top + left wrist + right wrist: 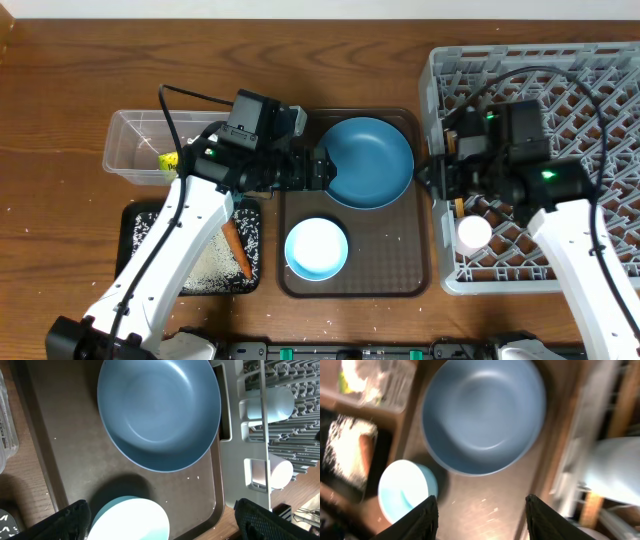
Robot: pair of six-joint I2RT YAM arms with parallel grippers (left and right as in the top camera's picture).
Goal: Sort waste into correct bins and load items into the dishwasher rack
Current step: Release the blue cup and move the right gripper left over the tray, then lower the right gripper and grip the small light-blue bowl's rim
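Observation:
The dark-blue plate (368, 162) (160, 415) (482, 415) and the light-blue bowl (316, 248) (130, 520) (405, 490) sit on the brown tray (400, 270). My left gripper (322, 170) (170, 527) is open and empty at the plate's left edge. My right gripper (428, 182) (485, 520) is open and empty between plate and grey rack (600, 90). The rack holds the white-pink cup (473, 232) (280, 472) and the light-blue cup (270, 405) (615, 470). The clear tub (135, 150) holds the yellow-green wrapper (168, 160) and tissue (375, 380). The black tray (135, 250) holds rice (205, 270) and the carrot (237, 250).
The rack's left wall (235, 475) stands close against the brown tray's right rim. A blurred wooden stick (592, 505) lies in the rack by the light-blue cup. A few rice grains dot the brown tray (190, 477). Bare wood table lies behind the tub and tray.

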